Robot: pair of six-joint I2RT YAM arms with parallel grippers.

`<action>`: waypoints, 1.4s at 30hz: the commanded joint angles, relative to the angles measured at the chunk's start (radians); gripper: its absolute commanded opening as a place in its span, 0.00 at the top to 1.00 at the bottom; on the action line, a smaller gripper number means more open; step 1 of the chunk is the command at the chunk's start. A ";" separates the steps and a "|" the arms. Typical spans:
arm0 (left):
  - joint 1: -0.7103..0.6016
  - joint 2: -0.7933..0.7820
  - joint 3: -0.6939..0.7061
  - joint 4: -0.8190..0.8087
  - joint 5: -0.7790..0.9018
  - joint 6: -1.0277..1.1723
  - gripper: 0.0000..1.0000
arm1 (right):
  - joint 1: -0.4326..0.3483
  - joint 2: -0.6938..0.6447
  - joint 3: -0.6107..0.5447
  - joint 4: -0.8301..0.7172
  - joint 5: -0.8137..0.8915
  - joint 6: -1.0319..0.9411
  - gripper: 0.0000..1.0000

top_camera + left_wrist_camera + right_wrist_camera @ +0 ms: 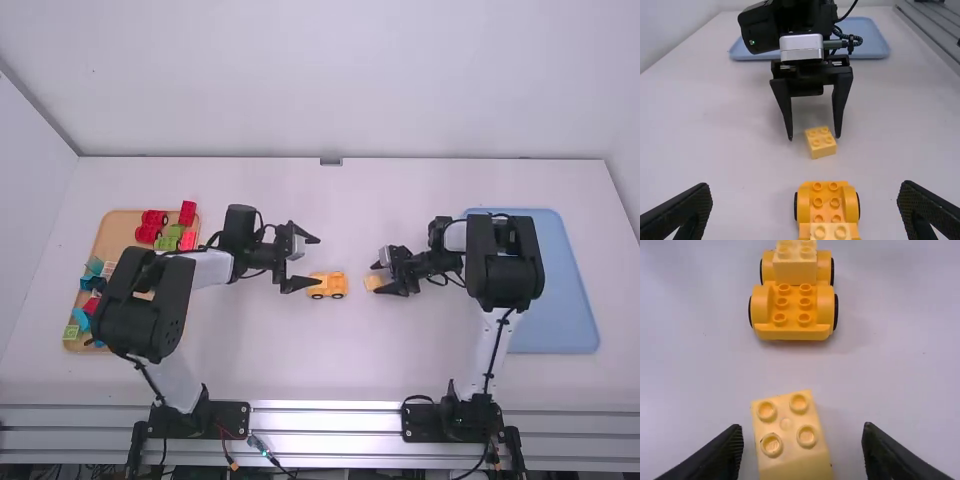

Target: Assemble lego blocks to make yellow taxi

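Right end effector (pixel 378 278) spread around block (pixel 790 435), yellow car (pixel 792 330) near, blue tray (pixel 566 300)

Well left of the left end effector (pixel 316 263), an orange tray (pixel 112 232) holds red blocks (pixel 188 213), green blocks (pixel 167 243) and blue pieces (pixel 82 319). Right of the right end effector (pixel 375 279), a blue tray (pixel 572 300) lies on the tabletop (pixel 330 360); silver rails (pixel 325 420) run nearer the camera.
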 commanded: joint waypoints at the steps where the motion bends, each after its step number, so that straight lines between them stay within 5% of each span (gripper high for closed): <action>1: -0.008 0.005 0.018 0.002 0.030 -0.022 0.01 | 0.004 0.014 0.010 -0.001 0.013 -0.005 0.41; 13: -0.019 0.005 0.018 -0.020 0.090 -0.020 0.01 | 0.004 0.014 -0.027 0.022 0.017 -0.005 0.69; 20: -0.013 0.005 0.018 -0.024 0.125 -0.019 0.01 | 0.003 0.014 -0.024 0.010 0.009 -0.004 0.71; 30: -0.129 0.072 0.018 -0.034 -0.237 -0.019 0.02 | 0.003 0.014 0.083 -0.158 -0.025 0.069 0.75; 42: -0.127 0.190 0.018 0.027 -0.233 -0.020 0.03 | 0.003 0.013 0.178 -0.382 -0.131 -0.077 0.77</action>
